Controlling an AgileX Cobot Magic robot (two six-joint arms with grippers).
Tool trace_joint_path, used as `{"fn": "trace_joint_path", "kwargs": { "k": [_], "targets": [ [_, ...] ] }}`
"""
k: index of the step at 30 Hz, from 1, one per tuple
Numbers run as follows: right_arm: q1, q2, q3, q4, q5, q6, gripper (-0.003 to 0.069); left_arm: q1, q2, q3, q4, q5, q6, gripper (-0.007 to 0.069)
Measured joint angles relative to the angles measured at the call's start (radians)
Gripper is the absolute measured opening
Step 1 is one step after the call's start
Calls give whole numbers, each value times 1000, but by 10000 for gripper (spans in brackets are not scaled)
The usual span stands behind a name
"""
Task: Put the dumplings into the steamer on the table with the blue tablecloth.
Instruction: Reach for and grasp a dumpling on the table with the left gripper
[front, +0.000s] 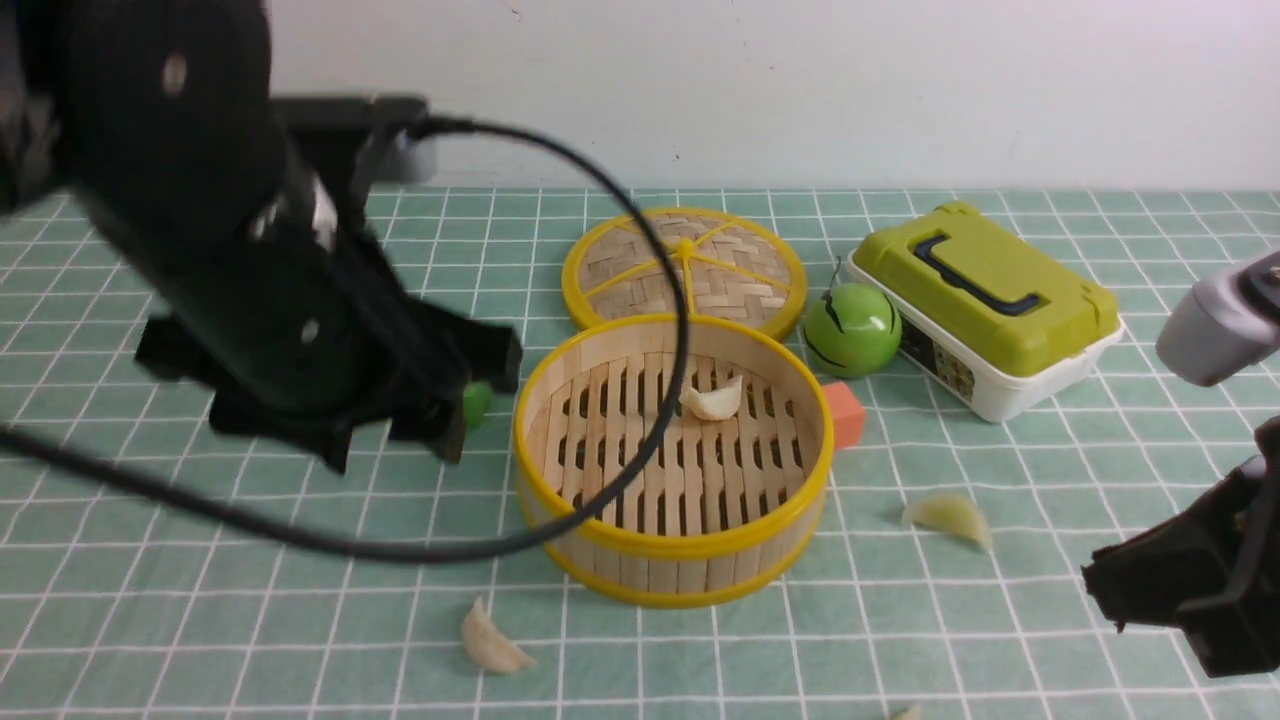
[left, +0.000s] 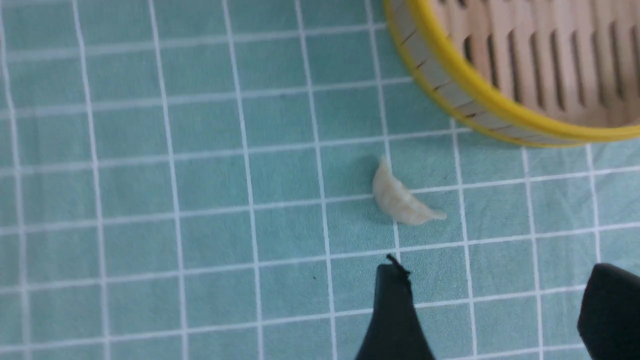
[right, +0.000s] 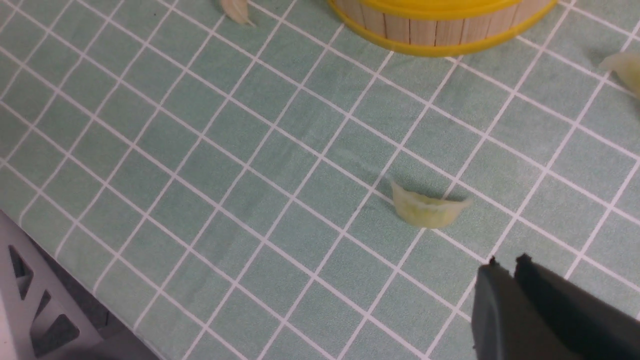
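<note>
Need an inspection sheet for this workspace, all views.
Surface: blue tablecloth, flat, white grid.
Job's things: steamer uncovered; one dumpling inside; left dumpling, right dumpling and front-edge dumpling on the cloth.
Clutter: woven lid, green round toy, orange cube, green-lidded box.
Claws: left claw open, empty, near left dumpling; right claw shut, empty, near front-edge dumpling.
Cables: black cable crosses before the steamer in front view.
Surroundings: white wall; grey frame past table edge.
</note>
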Motion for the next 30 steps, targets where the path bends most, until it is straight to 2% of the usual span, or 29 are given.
{"fn": "trace_joint_path", "kwargs": {
  "k": [4, 9, 14, 20, 24, 27, 29, 30],
  "targets": [
    [0, 0, 0, 25, 0, 0, 42, 0, -11, 277, 12, -268, -240, 467],
    [0, 0, 0, 30, 0, 0, 42, 0, 88, 382, 67, -484, -419, 467],
    [0, 0, 0, 30, 0, 0, 45, 0, 228, 362, 88, -616, -463, 467],
    [0, 0, 0, 30, 7, -4, 51, 0, 346, 291, 88, -553, -454, 442],
    [0, 0, 0, 30, 7, -14, 52, 0, 361, 233, 62, -448, -323, 295],
    [0, 0, 0, 30, 7, -19, 57, 0, 334, 143, 10, -326, -176, 102],
    [0, 0, 0, 30, 6, -19, 59, 0, 297, 64, -22, -257, -79, 0],
    [0, 0, 0, 30, 5, -19, 59, 0, 278, 27, -34, -233, -37, -14]
  ]
}}
